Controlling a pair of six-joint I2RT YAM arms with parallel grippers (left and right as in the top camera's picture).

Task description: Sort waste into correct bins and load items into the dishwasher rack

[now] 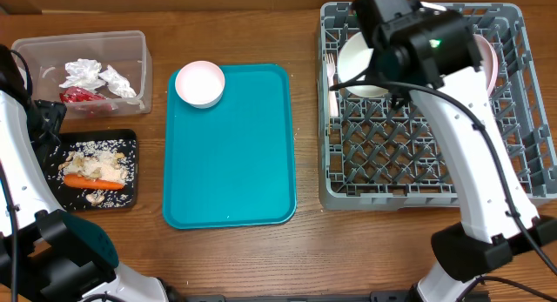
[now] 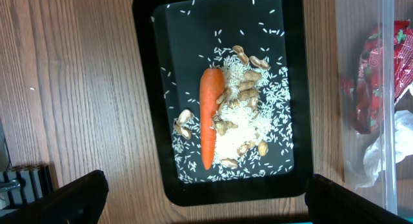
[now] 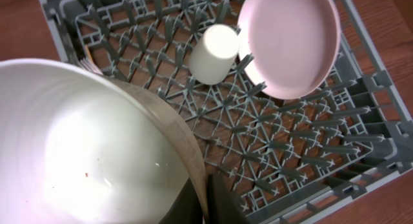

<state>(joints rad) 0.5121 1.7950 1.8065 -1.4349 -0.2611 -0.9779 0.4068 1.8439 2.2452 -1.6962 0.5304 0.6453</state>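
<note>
My right gripper [image 3: 206,201] is shut on the rim of a white bowl [image 3: 77,146], held tilted over the back left of the grey dishwasher rack [image 1: 513,176]. Standing in the rack are a pale pink plate [image 3: 290,40] and a small cup [image 3: 216,53]; a white fork [image 1: 332,76] lies at its left edge. A second bowl [image 1: 200,83] sits on the teal tray [image 1: 231,163]. My left gripper [image 2: 206,204] hangs open above the black tray [image 2: 145,88], which holds the carrot [image 2: 210,117] and rice scraps [image 2: 251,130]. The clear tub [image 1: 139,54] contains napkins [image 1: 87,73] and a red wrapper [image 1: 78,96].
The clear tub stands directly behind the black tray at the far left, and its wall [image 2: 389,88] shows at the right of the left wrist view. The teal tray fills the table's middle. Bare wood lies between the teal tray and the rack.
</note>
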